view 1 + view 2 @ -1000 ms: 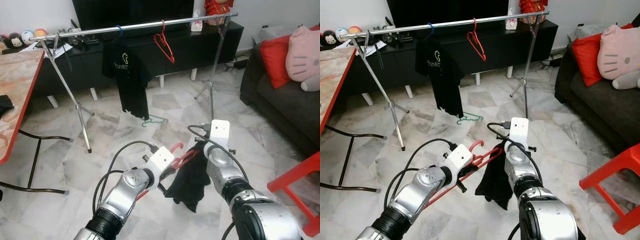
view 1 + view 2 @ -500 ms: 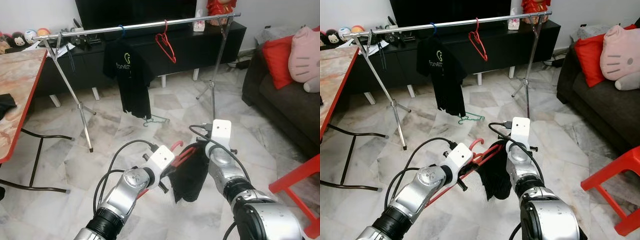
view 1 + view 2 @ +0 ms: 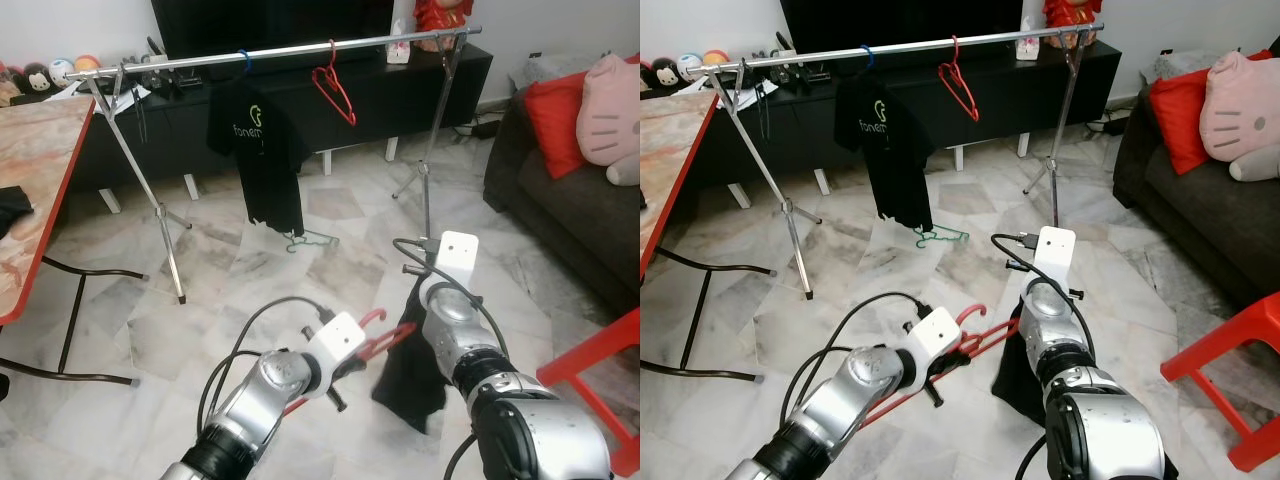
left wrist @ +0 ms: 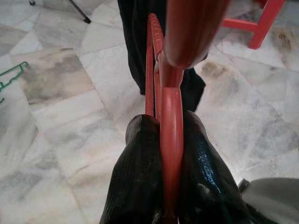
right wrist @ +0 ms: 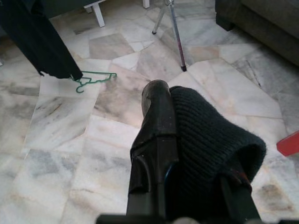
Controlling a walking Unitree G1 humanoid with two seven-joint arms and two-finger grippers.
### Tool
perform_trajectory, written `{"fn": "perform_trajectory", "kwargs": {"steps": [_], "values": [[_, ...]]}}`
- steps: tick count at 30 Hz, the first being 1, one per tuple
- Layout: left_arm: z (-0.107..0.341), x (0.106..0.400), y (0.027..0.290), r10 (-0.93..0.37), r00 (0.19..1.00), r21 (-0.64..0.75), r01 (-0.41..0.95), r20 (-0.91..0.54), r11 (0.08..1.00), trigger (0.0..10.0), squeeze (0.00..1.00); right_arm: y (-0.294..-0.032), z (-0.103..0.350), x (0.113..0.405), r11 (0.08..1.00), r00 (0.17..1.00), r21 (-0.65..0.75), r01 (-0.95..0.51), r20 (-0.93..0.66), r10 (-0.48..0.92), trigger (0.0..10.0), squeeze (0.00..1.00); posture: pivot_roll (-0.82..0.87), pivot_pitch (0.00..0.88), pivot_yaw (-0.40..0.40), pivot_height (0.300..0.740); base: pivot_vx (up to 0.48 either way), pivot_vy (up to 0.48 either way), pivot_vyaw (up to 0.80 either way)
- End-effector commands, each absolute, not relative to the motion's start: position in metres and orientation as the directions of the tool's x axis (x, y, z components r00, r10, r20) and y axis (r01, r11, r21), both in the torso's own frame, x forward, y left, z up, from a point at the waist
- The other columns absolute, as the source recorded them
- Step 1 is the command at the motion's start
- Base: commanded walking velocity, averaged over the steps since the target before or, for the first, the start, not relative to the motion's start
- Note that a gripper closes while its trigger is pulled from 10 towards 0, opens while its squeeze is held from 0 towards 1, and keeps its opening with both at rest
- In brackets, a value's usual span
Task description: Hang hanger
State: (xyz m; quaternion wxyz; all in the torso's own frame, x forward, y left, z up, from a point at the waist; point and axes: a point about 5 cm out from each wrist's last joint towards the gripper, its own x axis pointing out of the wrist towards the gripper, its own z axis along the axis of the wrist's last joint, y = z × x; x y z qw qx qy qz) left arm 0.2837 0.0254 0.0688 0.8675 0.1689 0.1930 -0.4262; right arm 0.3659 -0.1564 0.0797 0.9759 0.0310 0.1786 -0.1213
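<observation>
Two grippers working high above the marble floor [image 3: 130,330], well short of the rail [image 3: 270,50].

Left gripper [image 4: 164,140] clamping the red hanger [image 3: 372,342], both black fingers [image 4: 140,163] pressed against its bar, one on each side, hook curling up past the wrist. Hanger lying roughly level between the two arms, above the middle of the floor.

Right gripper [image 5: 187,126] gripping the black garment [image 3: 412,380]: knit cloth bunched over one finger and touching the other finger [image 5: 155,116], narrow gap taken up by fabric. Garment drooping from the right gripper down toward the floor, just beside the right arm.

Standing beyond: rail on two tripod legs, carrying a black shirt [image 3: 258,150] on a blue hook near its left part and a bare red spare hanger [image 3: 334,92] near its middle. Lying on the floor under the shirt, a green hanger [image 3: 306,240]. Showing at the floor's left edge, a red-edged table [image 3: 30,180]; at the right edge, a dark sofa [image 3: 560,200] with a red cushion [image 3: 555,110] and a pink plush [image 3: 610,105]; at the near right corner, a red stool [image 3: 600,360].
</observation>
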Motion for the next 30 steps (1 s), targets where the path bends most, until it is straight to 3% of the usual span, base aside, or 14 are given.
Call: {"fn": "perform_trajectory", "kwargs": {"steps": [1, 11, 17, 23, 30], "values": [[0.071, 0.286, 0.025, -0.674, 0.572, 0.142, 0.801, -0.467, 0.582, 10.0, 0.0, -0.153, 0.092, 0.373, 0.969, 0.92, 0.034, 0.243, -0.326, -0.219, 10.0, 0.0, -0.02, 0.0, 0.001, 0.74, 0.0, 0.0, 0.0], [0.071, 0.263, 0.005, -0.79, 0.4, 0.084, 0.908, -0.464, 0.411, 10.0, 0.0, -0.15, 0.089, 0.372, 0.971, 0.915, 0.037, 0.235, -0.344, -0.208, 10.0, 0.0, -0.01, 0.0, -0.002, 0.74, 0.0, 0.0, 0.0], [0.073, 0.271, 0.003, -0.757, 0.475, 0.116, 0.871, -0.448, 0.478, 10.0, 0.0, -0.147, 0.091, 0.373, 0.973, 0.918, 0.04, 0.227, -0.342, -0.2, 10.0, 0.0, -0.01, 0.0, -0.002, 0.74, 0.0, 0.0, 0.0], [0.076, 0.287, 0.01, -0.671, 0.605, 0.165, 0.783, -0.428, 0.6, 10.0, 0.0, -0.145, 0.09, 0.373, 0.974, 0.919, 0.045, 0.222, -0.344, -0.193, 10.0, 0.0, -0.01, 0.0, -0.002, 0.74, 0.0, 0.0, 0.0], [0.071, 0.285, 0.013, -0.66, 0.58, 0.165, 0.797, -0.477, 0.581, 10.0, 0.0, -0.146, 0.089, 0.372, 0.973, 0.916, 0.043, 0.225, -0.35, -0.196, 10.0, 0.0, -0.01, 0.0, -0.002, 0.74, 0.0, 0.0, 0.0]]}}
